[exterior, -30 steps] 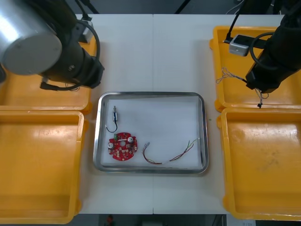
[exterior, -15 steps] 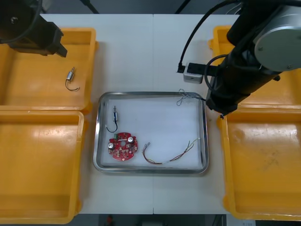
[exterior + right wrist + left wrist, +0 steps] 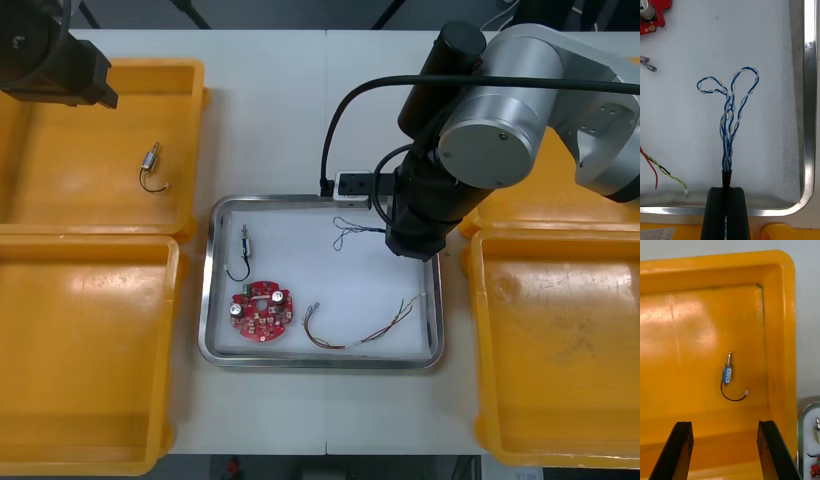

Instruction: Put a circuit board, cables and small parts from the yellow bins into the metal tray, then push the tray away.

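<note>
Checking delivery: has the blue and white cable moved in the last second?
Yes. In the right gripper, the blue and white cable went leftward from the far right bin to over the tray.

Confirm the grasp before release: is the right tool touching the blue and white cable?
Touching. The right wrist view shows the right tool shut on the blue and white cable, whose loops fan out over the metal tray.

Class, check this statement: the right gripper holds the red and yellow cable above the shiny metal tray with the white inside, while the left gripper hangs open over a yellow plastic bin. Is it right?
Not quite. The right wrist view shows the right gripper shut on a twisted blue and white cable, not a red and yellow one. The rest stands.
</note>
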Robot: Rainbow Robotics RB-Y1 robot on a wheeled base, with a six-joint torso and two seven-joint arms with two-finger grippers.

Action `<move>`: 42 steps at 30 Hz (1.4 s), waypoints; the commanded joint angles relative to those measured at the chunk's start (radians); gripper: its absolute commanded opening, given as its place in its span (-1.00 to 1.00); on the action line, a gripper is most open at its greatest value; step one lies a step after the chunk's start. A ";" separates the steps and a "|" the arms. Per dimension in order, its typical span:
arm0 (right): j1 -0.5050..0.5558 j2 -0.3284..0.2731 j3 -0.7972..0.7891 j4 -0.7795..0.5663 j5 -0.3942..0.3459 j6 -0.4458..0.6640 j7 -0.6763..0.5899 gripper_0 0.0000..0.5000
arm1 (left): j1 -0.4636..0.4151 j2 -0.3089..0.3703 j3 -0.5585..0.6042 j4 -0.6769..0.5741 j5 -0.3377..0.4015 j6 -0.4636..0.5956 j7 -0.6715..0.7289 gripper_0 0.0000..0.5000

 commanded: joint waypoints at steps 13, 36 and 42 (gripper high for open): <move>-0.056 0.151 0.076 0.263 0.068 -0.133 0.208 -1.00 | -0.051 -0.018 -0.200 0.088 -0.132 -0.176 -0.029 1.00; -0.059 0.150 -0.041 0.243 0.012 -0.001 0.168 1.00 | -0.049 -0.090 -0.398 0.245 -0.161 -0.433 -0.012 1.00; -0.059 0.119 -0.131 0.154 0.002 0.111 0.050 1.00 | -0.049 -0.090 -0.413 0.269 -0.158 -0.461 -0.014 1.00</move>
